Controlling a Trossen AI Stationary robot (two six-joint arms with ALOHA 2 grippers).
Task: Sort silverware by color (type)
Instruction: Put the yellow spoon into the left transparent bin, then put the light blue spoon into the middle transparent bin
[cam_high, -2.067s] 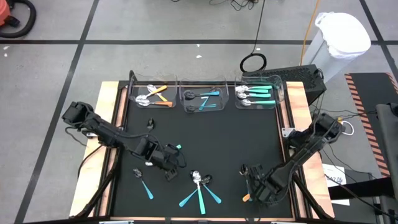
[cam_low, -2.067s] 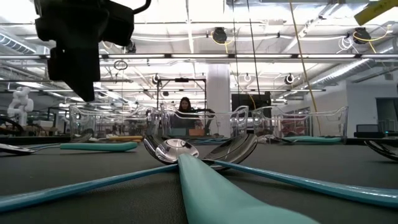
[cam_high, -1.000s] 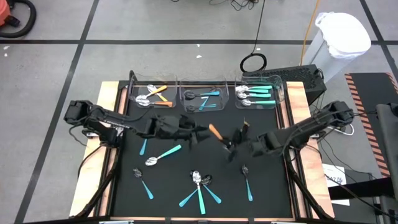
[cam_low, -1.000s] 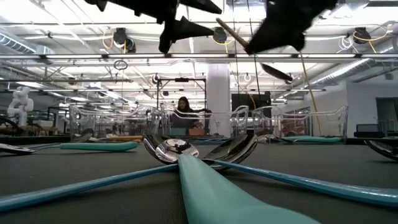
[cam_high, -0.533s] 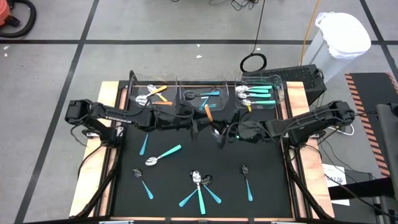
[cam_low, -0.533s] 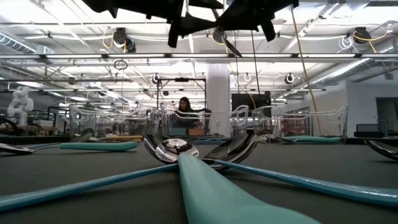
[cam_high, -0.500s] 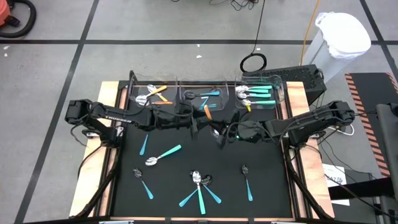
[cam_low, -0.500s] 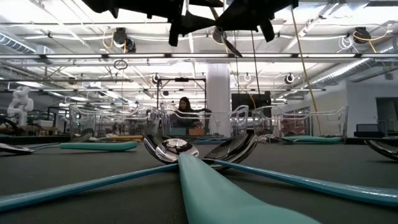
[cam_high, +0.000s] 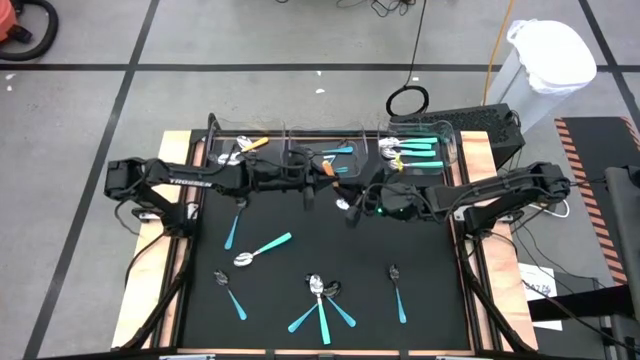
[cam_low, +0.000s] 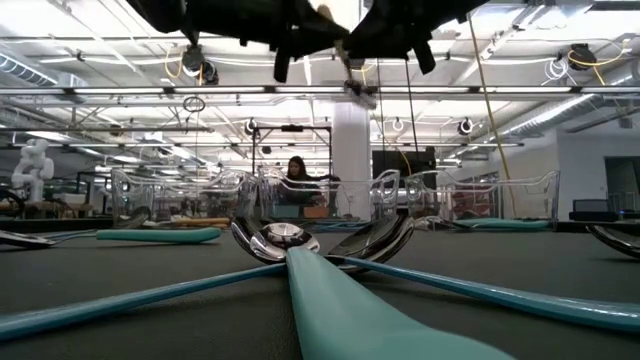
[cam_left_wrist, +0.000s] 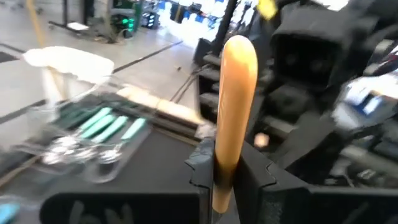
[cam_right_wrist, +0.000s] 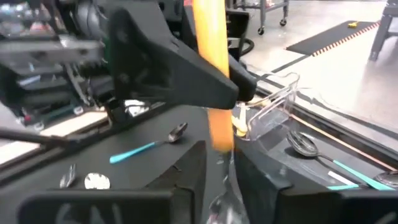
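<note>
While two arms share the orange spoon (cam_left_wrist: 235, 93): judged a handover; loosen one hold only once the other is firm.
Left bin (cam_high: 214, 142): clear rigid plastic, orange-handled spoons inside; likely goal.
Left gripper (cam_left_wrist: 224, 180): clamped on the handle.
Spoon: midair near the middle bin; smooth rounded handle, shiny bowl, probably slippery.
Right gripper (cam_right_wrist: 219, 180): slightly open around the neck.
Teal spoons (cam_high: 322, 315): thin, loose on the black mat.

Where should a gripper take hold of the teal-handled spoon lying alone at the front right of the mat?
Probably mid-handle on the teal spoon, coming straight down with the fingers across its width. It lies flat and apart from the other spoons, its handle pointing toward the front edge, and the thin straight handle looks easier to pinch than the rounded bowl.
</note>
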